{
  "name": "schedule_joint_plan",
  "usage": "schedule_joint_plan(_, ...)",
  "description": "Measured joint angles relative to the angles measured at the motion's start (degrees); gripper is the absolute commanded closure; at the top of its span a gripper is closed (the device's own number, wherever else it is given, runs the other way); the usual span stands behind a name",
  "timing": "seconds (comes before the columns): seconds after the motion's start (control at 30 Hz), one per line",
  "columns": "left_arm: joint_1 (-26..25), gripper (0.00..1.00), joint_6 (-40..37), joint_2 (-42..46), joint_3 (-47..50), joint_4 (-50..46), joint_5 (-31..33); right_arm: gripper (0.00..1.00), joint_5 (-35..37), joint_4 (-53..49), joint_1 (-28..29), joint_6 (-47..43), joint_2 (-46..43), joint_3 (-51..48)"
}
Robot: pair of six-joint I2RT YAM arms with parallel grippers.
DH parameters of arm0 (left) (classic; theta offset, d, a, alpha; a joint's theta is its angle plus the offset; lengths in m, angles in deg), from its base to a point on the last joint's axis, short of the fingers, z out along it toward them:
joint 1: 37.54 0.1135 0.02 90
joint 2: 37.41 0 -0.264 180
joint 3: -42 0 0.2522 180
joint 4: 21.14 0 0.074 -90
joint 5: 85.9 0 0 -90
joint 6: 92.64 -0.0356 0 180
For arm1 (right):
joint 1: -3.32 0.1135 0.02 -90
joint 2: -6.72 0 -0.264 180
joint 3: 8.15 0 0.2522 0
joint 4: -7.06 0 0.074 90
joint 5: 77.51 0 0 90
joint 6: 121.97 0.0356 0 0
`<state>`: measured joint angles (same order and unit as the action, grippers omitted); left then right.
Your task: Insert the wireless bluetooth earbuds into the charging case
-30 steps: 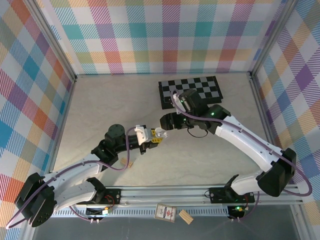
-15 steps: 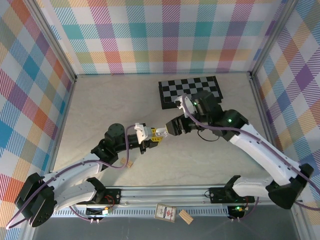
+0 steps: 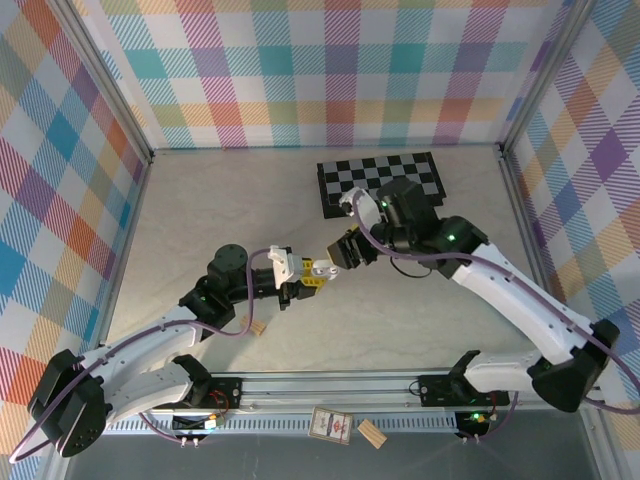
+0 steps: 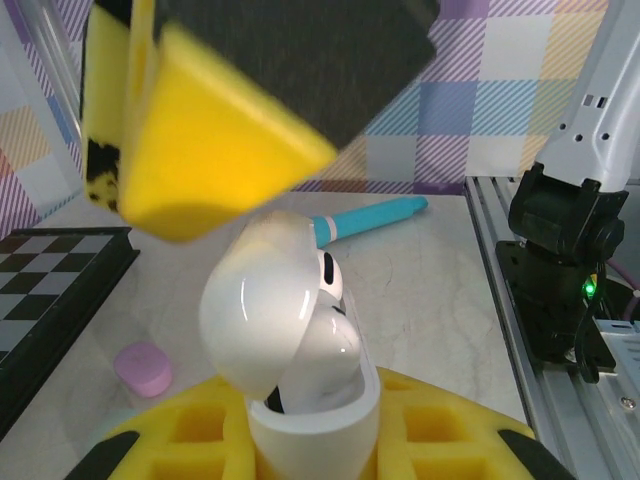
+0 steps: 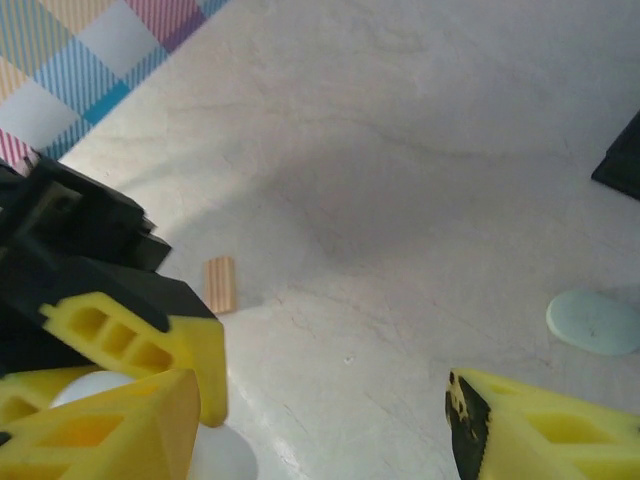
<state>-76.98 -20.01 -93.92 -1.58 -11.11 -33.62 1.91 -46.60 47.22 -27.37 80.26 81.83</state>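
We see a white earbud (image 4: 332,283) sitting inside the white charging case (image 4: 315,430). The lid (image 4: 250,310) of the case stands flipped up and open. We cannot tell whether a second bud lies beside the first.

The left hand (image 3: 303,273) is clamped on the lower half of the case, one yellow finger on each side. It holds the case upright above the middle of the bench (image 3: 230,200).

The right hand (image 5: 330,425) has its fingers spread apart with nothing between them. It hangs just above the case, and one of its fingertips (image 4: 200,150) is close over the raised lid.

On the bench we see a closed purple case (image 4: 143,367) beside the checkerboard (image 4: 50,270). A pale green case (image 5: 595,322) and a tan wooden block (image 5: 220,283) also lie there, and a teal pen (image 4: 370,212) lies farther off.
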Motion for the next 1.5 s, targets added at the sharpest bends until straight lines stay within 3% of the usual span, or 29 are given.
schedule_joint_plan(0.33,0.00,0.94,0.48,0.35,-0.02,-0.15,-0.09,0.27,-5.40,1.49,-0.02,-5.01,-7.85,-6.12)
schedule_joint_plan(0.6,0.00,0.94,-0.46,0.48,-2.62,-6.16,-4.90,0.19,-11.50,6.03,0.07,-21.07,-14.67,-13.81)
schedule_joint_plan(0.77,0.00,0.94,-0.48,0.87,-4.28,-8.79,-7.82,0.42,-14.58,6.01,0.63,-29.51,-13.40,-15.04)
schedule_joint_plan(0.97,0.17,0.93,-0.44,0.83,-4.74,-10.19,-9.29,0.67,-16.85,6.27,0.81,-32.50,-10.40,-15.04)
schedule_joint_plan(1.2,0.24,0.93,-0.44,0.33,-4.94,-10.21,-9.79,0.75,-18.36,6.82,1.11,-32.76,-10.03,-15.10)
schedule_joint_plan(1.3,0.24,0.87,-0.42,0.24,-4.94,-10.32,-9.81,0.79,-18.47,6.99,1.11,-32.74,-10.25,-15.56)
schedule_joint_plan(1.37,0.24,0.78,-0.37,0.11,-4.94,-10.27,-9.84,0.79,-18.40,7.34,1.07,-32.72,-10.62,-16.02)
schedule_joint_plan(1.5,0.24,0.46,0.24,0.04,-4.94,-9.66,-9.35,0.79,-17.92,8.90,1.07,-32.09,-11.85,-17.73)
